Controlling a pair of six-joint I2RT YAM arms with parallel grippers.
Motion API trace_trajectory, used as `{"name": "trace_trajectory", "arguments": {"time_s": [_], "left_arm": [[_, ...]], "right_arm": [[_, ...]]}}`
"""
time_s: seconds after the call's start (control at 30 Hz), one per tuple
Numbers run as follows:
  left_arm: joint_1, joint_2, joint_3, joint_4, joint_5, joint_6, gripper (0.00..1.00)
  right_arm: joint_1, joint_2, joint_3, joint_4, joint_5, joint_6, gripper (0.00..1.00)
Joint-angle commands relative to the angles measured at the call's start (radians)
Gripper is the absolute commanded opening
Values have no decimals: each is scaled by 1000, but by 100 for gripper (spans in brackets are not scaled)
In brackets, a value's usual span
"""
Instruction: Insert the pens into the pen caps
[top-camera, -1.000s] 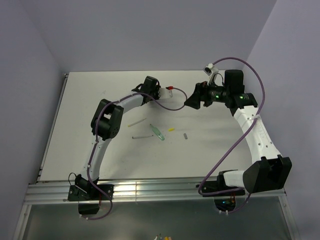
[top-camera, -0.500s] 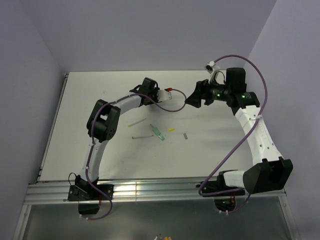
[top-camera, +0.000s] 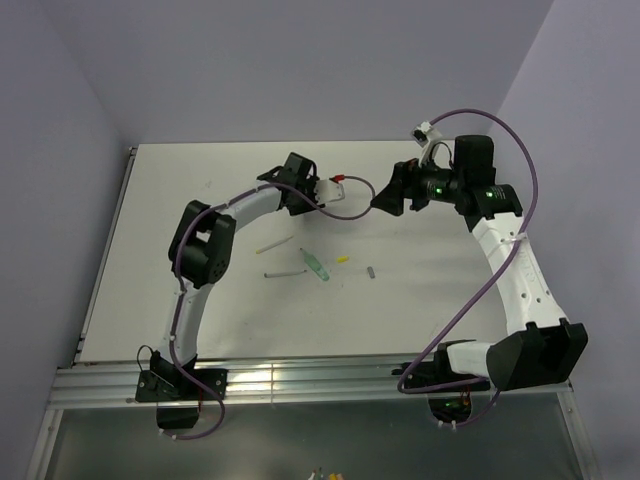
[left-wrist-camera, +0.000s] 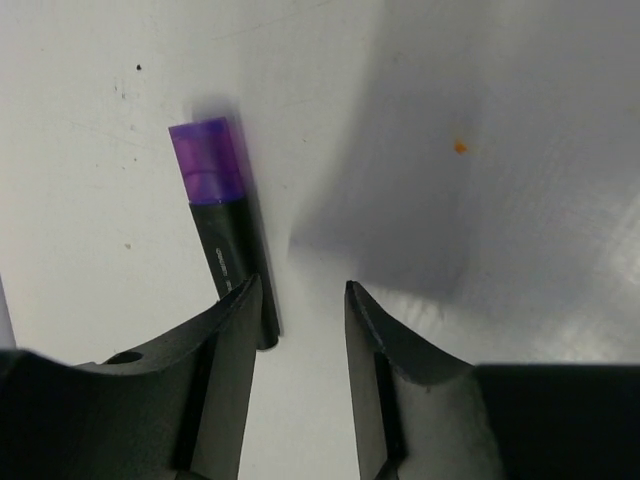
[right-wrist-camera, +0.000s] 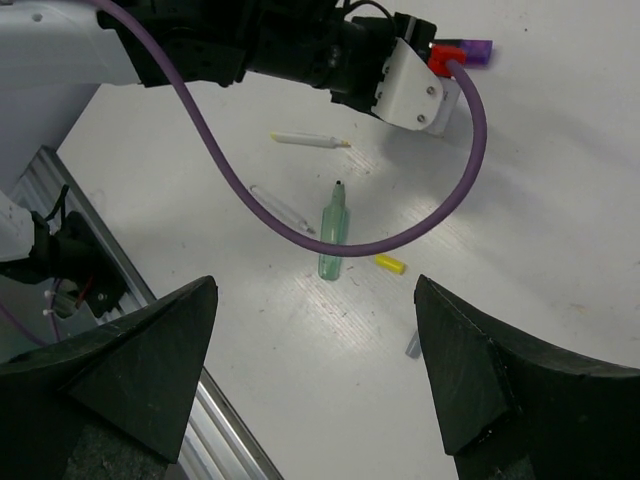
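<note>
**Ann:** Look at your left gripper (left-wrist-camera: 302, 292). Its two fingers stand a little apart, with a gap between them. It is not pinching anything.

**Ben:** Where is the black pen (left-wrist-camera: 228, 235)?

**Ann:** It lies flat on the table (left-wrist-camera: 500, 100). Its back end is tucked against the inside of one finger, maybe touching it. The other finger is clear of it. The far end of the pen is purple. I think that is the purple cap (left-wrist-camera: 207, 158), already pushed on.

**Ben:** So that pen is done?

**Ann:** It looks done to me. You seem to be at the letting-go step. Your right gripper (right-wrist-camera: 315, 290) is wide and empty, up above the table.

**Ben:** What is under it?

**Ann:** The green pen (right-wrist-camera: 333, 235), with the yellow cap (right-wrist-camera: 391, 265) just beside it. The grey cap (right-wrist-camera: 412, 347) is near too. A pale pen (right-wrist-camera: 308, 140) lies further off.

**Ben:** What should you do next?

**Ann:** Lift your left gripper straight up, so you do not knock the black pen. Then take a pen in one gripper and a cap in the other. The caps are tiny, so put a finger on each side before you pinch. Point the pen tip at the open end of the cap. I cannot tell from here which way the caps open, so check first.
</note>
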Motion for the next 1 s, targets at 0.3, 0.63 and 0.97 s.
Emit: {"name": "trace_trajectory", "arguments": {"time_s": [0.3,0.63,0.97], "left_arm": [[92,-412,28,-501,465,-75,55],[69,-425,-29,-601,516,131,51],[118,-210,-10,-544,278,-38,46]], "right_arm": [[-14,-38,83,-128,34,-90,88],[-51,72,107,-298,51,-162,88],[-53,94,63,-326,106,-197,87]]}}
